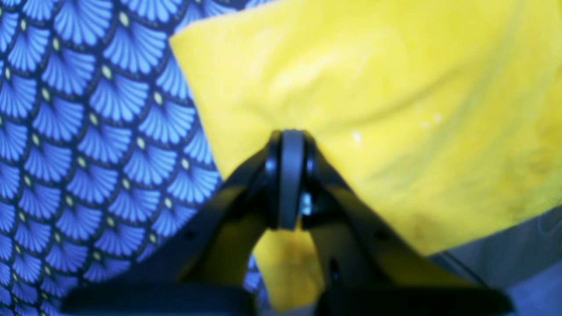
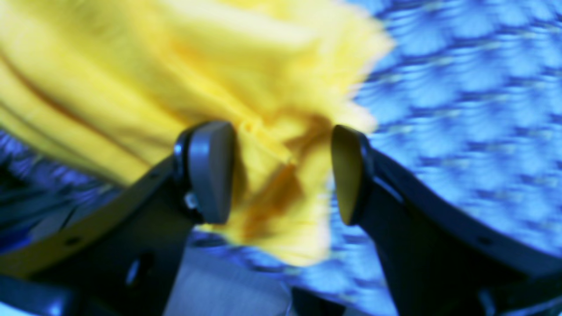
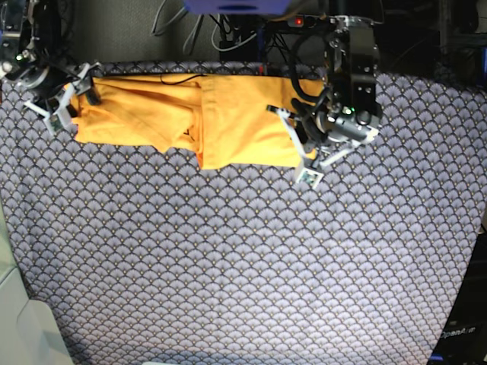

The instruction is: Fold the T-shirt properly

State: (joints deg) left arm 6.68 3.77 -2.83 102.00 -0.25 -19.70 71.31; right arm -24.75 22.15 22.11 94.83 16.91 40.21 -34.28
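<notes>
Now left end effector [image 1: 292, 175] is shut and empty above T-shirt [image 3: 228, 122]; right end effector [image 2: 281, 173] gapes over tablecloth [image 3: 243, 258].

T-shirt [image 3: 228, 118] lies on tablecloth's [image 3: 243, 258] far edge.

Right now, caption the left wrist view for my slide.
Left gripper shut and empty above the yellow T-shirt on the blue fan-patterned tablecloth.

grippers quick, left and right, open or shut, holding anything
Left gripper: shut, holding nothing, above the plain yellow-orange cotton T-shirt.
Right gripper: open, shirt cloth between its fingers, not clamped.
</notes>
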